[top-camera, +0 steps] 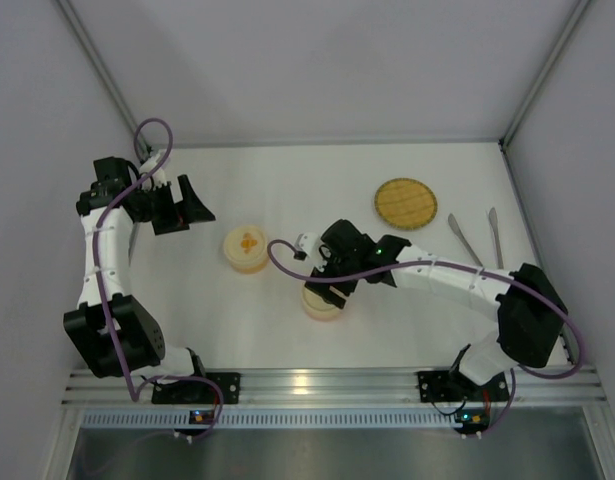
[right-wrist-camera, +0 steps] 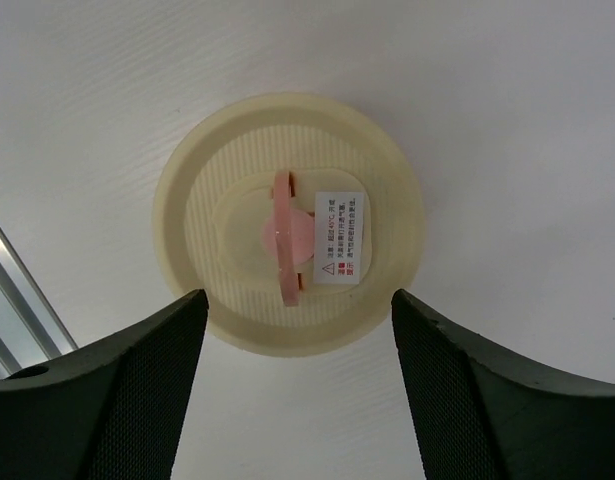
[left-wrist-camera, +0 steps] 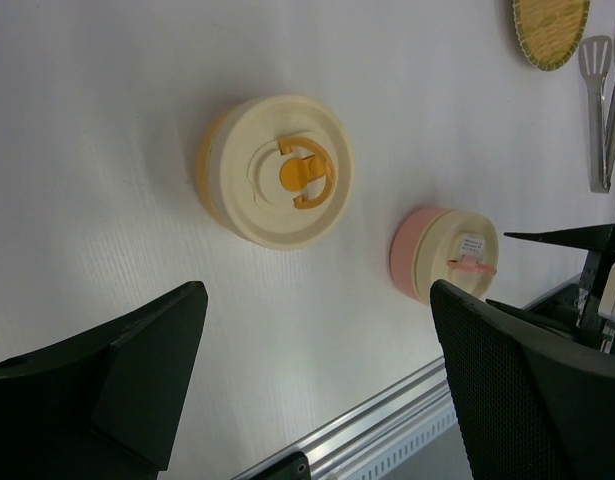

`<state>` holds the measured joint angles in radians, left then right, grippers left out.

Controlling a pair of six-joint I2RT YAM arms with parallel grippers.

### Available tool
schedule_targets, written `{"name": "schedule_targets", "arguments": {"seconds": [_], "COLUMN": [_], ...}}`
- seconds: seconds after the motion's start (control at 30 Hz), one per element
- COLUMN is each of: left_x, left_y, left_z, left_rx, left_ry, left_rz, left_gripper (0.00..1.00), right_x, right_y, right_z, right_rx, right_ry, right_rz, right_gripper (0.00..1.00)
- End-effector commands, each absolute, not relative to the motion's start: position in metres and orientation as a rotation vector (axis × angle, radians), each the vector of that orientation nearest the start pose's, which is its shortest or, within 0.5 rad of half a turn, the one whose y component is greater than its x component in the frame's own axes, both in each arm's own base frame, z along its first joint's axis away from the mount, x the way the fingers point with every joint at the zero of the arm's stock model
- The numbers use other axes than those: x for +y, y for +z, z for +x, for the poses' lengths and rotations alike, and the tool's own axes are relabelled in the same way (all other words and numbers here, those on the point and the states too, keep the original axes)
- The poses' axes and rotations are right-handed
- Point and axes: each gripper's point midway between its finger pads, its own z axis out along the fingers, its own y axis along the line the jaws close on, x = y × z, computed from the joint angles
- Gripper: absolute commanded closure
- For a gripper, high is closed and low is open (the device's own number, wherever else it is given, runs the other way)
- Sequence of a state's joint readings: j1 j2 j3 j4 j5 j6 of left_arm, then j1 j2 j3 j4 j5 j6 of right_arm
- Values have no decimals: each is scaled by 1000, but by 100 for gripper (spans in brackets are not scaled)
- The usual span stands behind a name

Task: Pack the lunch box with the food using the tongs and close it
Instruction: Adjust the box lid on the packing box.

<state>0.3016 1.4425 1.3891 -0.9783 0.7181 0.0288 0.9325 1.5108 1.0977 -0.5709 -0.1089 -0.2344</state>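
Two round lunch box containers stand shut under cream lids. The pink one [top-camera: 322,306] [left-wrist-camera: 442,255] sits mid-table, and its lid [right-wrist-camera: 287,220] bears a pink tab and a white label. My right gripper [top-camera: 327,288] [right-wrist-camera: 297,300] hangs straight above it, open, one finger on each side of the lid and neither touching it. The orange one [top-camera: 247,250] [left-wrist-camera: 277,170] stands to its left. My left gripper [top-camera: 192,218] [left-wrist-camera: 319,300] is wide open and holds nothing, at the far left, off the table. The silver tongs [top-camera: 465,240] [left-wrist-camera: 599,110] lie at the right. No food shows.
A round woven plate [top-camera: 406,203] [left-wrist-camera: 550,30] lies at the back right, just left of the tongs. An aluminium rail [top-camera: 307,380] [right-wrist-camera: 12,300] runs along the near edge. Grey walls enclose the table on the left, the back and the right.
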Motion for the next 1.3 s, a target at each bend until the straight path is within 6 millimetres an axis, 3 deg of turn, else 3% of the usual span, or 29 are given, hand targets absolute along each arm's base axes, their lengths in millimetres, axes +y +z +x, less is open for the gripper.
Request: {"name": "schedule_targets", "arguments": {"seconds": [0.0, 0.27, 0.53, 0.93, 1.27], "left_x": [-23, -20, -19, -18, -18], "left_y": [229, 231, 228, 221, 217], "left_z": [324, 325, 320, 320, 319], "left_rx": [2381, 2379, 2390, 2402, 2406], "left_ry": [-801, -776, -754, -753, -754], "left_rz": [-53, -47, -44, -55, -60], "left_gripper": [2, 2, 2, 2, 2], "right_x": [317, 324, 320, 314, 319], "right_y": [133, 131, 122, 108, 106], "right_z": [215, 214, 201, 195, 194], "right_rx": [2078, 2154, 2242, 2343, 2371], "right_ry": [442, 401, 360, 321, 335], "right_rz": [-1388, -1370, -1417, -1439, -1433], "right_gripper": [27, 46, 48, 61, 90]}}
